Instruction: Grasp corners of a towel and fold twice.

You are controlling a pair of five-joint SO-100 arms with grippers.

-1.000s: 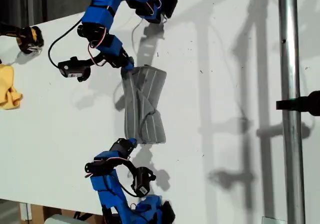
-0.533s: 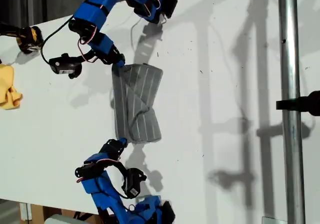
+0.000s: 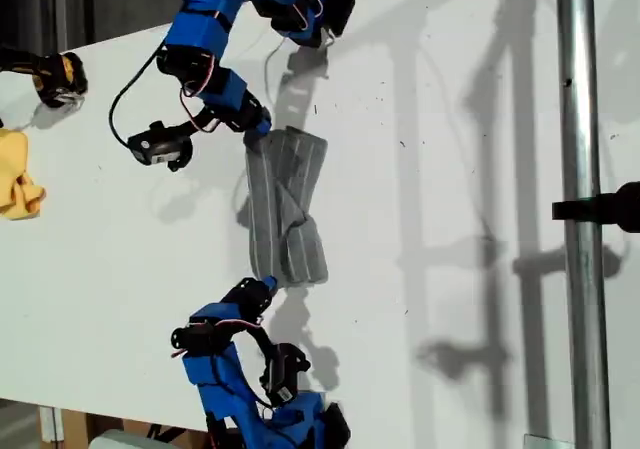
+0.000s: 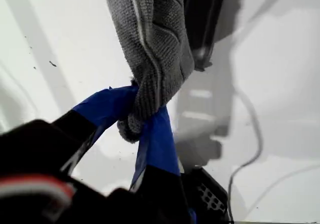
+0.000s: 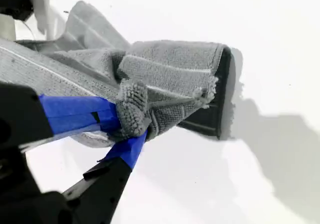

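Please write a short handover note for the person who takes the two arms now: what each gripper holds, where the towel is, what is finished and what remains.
My first gripper: shut on a bunched corner of the towel.
My second gripper: shut on another bunched corner of the same towel.
Towel: held between the two arms over the white table, gathered into a narrow, twisted strip, not flat. Which arm in the exterior view is first or second, I cannot tell.
Also there: a yellow cloth at the exterior view's left edge, untouched.
Done: corners grasped; the cloth looks doubled over.
Left: lay it down flat and finish the folding; check how many folds are really in.
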